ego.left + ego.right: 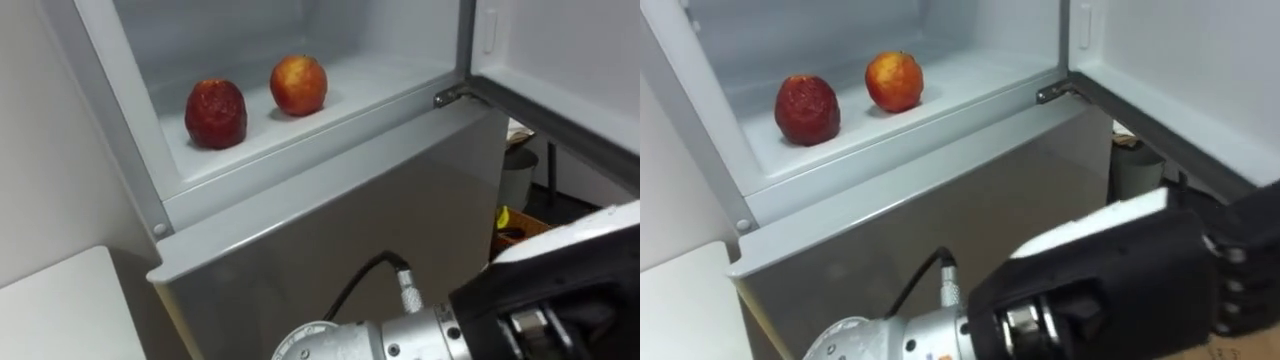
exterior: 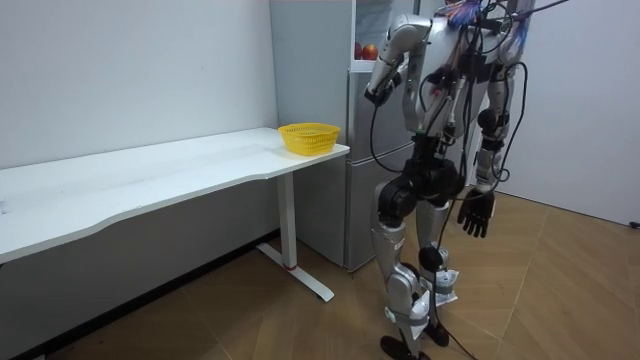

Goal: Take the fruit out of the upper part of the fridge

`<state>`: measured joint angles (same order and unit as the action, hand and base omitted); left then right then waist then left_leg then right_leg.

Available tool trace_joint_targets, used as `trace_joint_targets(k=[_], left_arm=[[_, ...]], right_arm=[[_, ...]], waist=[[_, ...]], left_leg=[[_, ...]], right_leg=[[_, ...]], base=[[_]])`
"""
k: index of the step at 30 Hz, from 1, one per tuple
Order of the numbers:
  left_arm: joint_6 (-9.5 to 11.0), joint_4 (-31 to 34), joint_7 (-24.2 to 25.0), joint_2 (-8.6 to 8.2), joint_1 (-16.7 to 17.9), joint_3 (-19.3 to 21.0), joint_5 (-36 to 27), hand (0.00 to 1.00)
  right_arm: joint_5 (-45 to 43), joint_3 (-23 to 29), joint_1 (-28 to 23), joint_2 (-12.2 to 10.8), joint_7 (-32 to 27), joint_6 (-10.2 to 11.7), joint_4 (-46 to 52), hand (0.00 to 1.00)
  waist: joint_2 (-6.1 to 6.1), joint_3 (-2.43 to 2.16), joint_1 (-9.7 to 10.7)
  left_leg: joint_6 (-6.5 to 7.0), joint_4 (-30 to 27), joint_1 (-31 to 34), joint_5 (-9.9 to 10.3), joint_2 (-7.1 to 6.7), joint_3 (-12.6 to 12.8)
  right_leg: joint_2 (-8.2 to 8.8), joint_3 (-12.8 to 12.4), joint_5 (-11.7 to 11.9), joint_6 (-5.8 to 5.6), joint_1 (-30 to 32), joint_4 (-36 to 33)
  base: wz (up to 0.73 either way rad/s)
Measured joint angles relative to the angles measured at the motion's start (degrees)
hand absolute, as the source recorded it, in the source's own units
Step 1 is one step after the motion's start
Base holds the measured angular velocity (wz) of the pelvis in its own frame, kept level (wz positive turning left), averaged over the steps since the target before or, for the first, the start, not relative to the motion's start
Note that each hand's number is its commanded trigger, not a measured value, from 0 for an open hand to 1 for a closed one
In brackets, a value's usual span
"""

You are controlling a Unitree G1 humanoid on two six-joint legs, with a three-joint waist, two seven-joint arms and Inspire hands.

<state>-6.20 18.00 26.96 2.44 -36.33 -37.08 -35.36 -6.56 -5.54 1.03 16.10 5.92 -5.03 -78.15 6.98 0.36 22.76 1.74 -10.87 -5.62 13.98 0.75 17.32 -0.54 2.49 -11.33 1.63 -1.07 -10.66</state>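
1. The robot stands facing the fridge, beside the end of the white desk (image 2: pixel 150 175).
2. Left hand (image 1: pixel 1120 280): raised in front of the closed lower door (image 1: pixel 350 210), with its dark back towards the head camera. Its fingers (image 1: pixel 1245 285) show at the far edge, but I cannot tell whether they are spread or curled.
3. Right hand (image 2: pixel 475 215): hangs low at the robot's side with its fingers loosely spread, holding nothing.
4. Upper fridge compartment (image 1: pixel 180 180): open, with its door (image 1: pixel 560 80) swung out above the left fingers.
5. Dark red fruit (image 1: pixel 215 113) and orange-red fruit (image 1: pixel 298 84): both rest on the compartment floor, near each other but apart. They lie above the left fingers, farther in and well apart from them.
6. Yellow basket (image 2: pixel 308 138): sits on the desk corner nearest the fridge, below the raised left fingers.
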Motion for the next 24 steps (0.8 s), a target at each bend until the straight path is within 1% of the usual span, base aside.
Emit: trace_joint_targets(k=[2,6,12,15,17,19,21,23,24], left_arm=[[0.0,-0.1,-0.1,0.02,-1.4,-0.1,-0.1,0.0],[0.0,-1.5,-0.5,0.02,-3.8,-0.2,-0.1,0.0],[0.0,-1.5,-0.7,-0.03,-4.1,-0.2,0.3,0.0],[0.0,-1.5,-1.7,0.0,-4.1,-0.2,0.7,0.0],[0.0,-1.4,-1.9,0.1,-4.1,-0.2,1.4,0.0],[0.0,-1.3,-2.1,0.48,-4.1,-0.2,1.4,0.0],[0.0,-1.2,-2.2,1.18,-3.9,-0.1,1.4,0.0],[0.0,-1.0,-2.2,2.7,-2.8,0.1,2.9,0.0],[0.0,-0.3,-2.2,3.56,-1.4,1.0,4.6,0.0]], right_arm=[[0.1,-0.1,0.0,0.0,0.0,0.0,0.0,0.0],[0.6,-0.7,0.0,0.0,0.1,0.0,-0.2,0.0],[-0.2,-0.8,0.0,0.0,0.4,-0.1,-0.5,0.0],[-0.3,-0.8,0.0,0.0,0.5,-0.1,-0.8,0.0],[0.0,-0.6,0.1,0.0,0.4,-0.3,-1.9,0.0],[0.0,-0.6,0.2,0.0,0.2,-0.4,-2.1,0.0],[0.0,-0.7,0.1,-0.1,0.1,-0.6,-2.3,0.0],[-0.1,-0.7,0.0,-0.3,0.1,-0.5,-2.2,0.0],[-0.3,-0.5,0.0,-0.2,0.1,-0.1,-2.2,0.0]], waist=[[0.01,-0.01,0.7],[-0.01,0.01,0.9],[0.02,0.03,1.3],[0.01,0.04,1.3],[-0.01,0.05,0.7],[-0.02,0.06,0.2],[-0.25,0.22,-0.2],[-0.73,0.54,-1.6],[-0.8,0.58,-2.5]], left_leg=[[0.0,0.0,-0.1,0.0,0.01,0.0],[0.0,0.1,-0.5,0.0,0.05,0.0],[0.0,0.3,-0.8,0.0,0.1,-0.2],[0.0,0.3,-0.8,0.0,0.09,-0.2],[0.0,0.3,-0.9,0.0,0.09,-0.2],[0.0,0.3,-0.9,0.0,0.1,-0.2],[0.0,0.3,-1.3,0.0,0.13,-0.2],[0.0,0.6,-2.0,0.0,0.22,-0.3],[0.0,0.7,-2.0,0.0,0.24,-0.3]], right_leg=[[-0.06,-0.3,0.0,0.01,0.0,-0.1],[-0.2,-0.8,0.0,0.05,-0.1,-0.1],[-0.28,-0.8,0.0,0.06,-0.4,0.0],[-0.27,-0.8,0.0,0.06,-0.5,0.0],[-0.26,-0.7,0.0,0.06,-0.5,0.0],[-0.25,-0.6,0.0,0.06,-0.5,0.0],[-0.27,-0.5,0.0,0.06,-1.0,0.0],[-0.39,-0.6,0.1,0.12,-1.8,-0.2],[-0.43,-0.5,0.0,0.16,-1.9,-0.2]], base=[[-0.09],[-0.08],[0.0],[0.0],[0.0],[0.02],[0.02],[-0.02],[0.0]])
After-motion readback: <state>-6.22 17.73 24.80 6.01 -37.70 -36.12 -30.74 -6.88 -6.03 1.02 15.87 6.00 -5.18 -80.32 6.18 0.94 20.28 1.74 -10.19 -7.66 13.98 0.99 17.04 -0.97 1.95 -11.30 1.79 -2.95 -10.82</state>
